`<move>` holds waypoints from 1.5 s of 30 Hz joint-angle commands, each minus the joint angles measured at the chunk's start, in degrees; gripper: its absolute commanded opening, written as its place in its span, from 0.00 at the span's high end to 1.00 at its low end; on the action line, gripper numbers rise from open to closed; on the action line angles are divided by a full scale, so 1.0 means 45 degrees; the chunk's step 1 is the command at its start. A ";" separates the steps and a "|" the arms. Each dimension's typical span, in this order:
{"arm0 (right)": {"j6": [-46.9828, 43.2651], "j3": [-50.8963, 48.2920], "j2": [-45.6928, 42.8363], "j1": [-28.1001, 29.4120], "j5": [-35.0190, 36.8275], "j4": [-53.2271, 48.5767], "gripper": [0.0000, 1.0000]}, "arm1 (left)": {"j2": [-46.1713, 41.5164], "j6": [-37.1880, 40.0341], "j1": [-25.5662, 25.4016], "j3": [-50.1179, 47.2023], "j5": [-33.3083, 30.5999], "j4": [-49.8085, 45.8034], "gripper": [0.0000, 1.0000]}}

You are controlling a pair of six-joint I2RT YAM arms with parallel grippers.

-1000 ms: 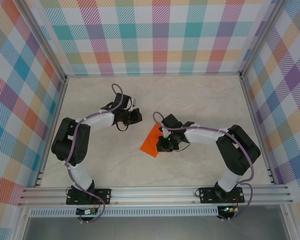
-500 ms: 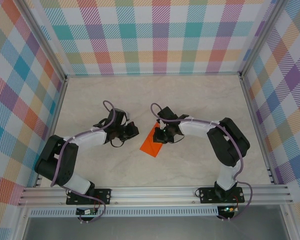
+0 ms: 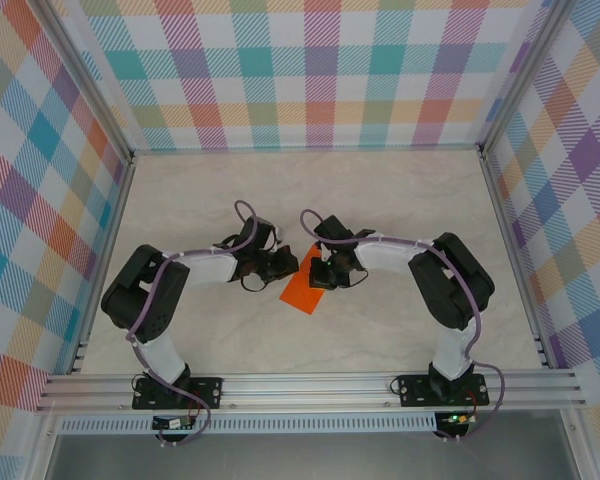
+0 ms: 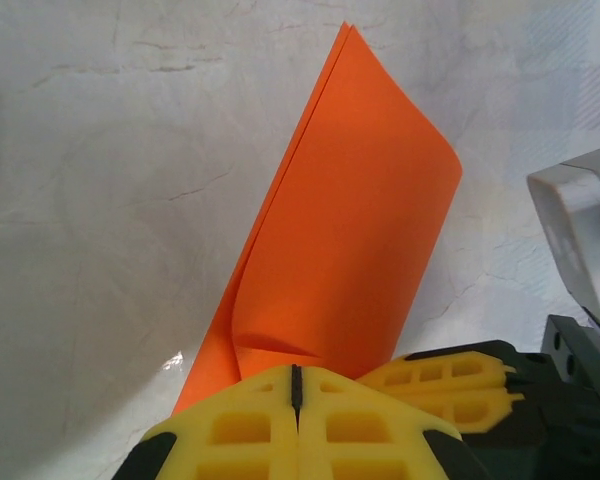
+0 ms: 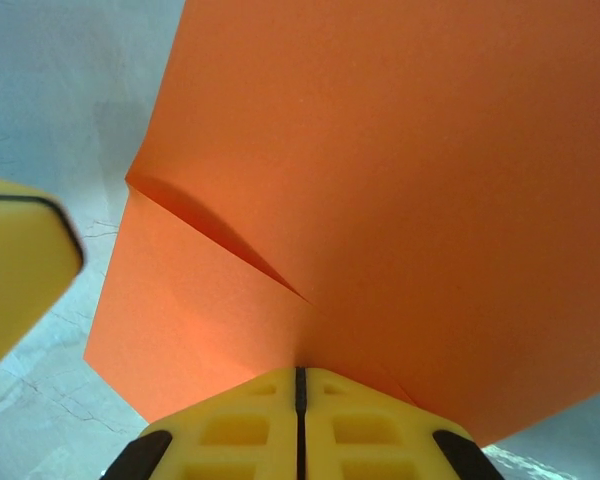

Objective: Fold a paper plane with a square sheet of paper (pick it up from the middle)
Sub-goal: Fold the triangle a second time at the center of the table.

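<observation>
On table (image 3: 400, 200) | left end effector (image 4: 295, 375) shut, empty, right end effector (image 5: 300, 375) shut on orange sheet (image 3: 300, 292) (any gripped edge hidden)

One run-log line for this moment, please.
stage: folding | orange sheet: folded double, creased near the tools | right tool: shut on sheet edge | left tool: shut beside it, holding nothing

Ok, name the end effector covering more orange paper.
The right end effector: it hides the paper's far corner; the left end effector only reaches its edge.

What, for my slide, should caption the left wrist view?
Shut left gripper at the folded orange paper, right gripper alongside.
</observation>
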 commanded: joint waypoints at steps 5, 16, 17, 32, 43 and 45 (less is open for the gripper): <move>-0.0327 0.0272 0.0149 -0.0089 0.0060 -0.0443 0.92 | 0.0584 0.0335 -0.0200 0.0357 0.0187 0.0061 1.00; -0.0480 0.0394 -0.0003 -0.0102 -0.0284 -0.0345 0.92 | 0.0660 0.0417 -0.0219 0.0020 0.0446 0.0747 1.00; -0.0481 0.0408 0.0011 -0.0107 -0.0296 -0.0356 0.92 | 0.0578 0.0456 -0.0219 0.0012 0.0487 0.0849 1.00; -0.0723 -0.0221 -0.0731 -0.0073 -0.1446 0.1107 0.92 | 0.1321 0.0672 -0.0278 -0.0144 0.0109 0.0124 1.00; -0.0581 -0.0493 -0.0342 0.0455 -0.2149 0.1815 0.93 | 0.1429 0.0649 -0.0341 -0.0379 -0.0385 -0.0246 1.00; -0.0549 -0.0434 -0.0178 0.0550 -0.2124 0.1781 0.93 | 0.1410 0.0646 -0.0356 -0.0403 -0.0439 -0.0276 1.00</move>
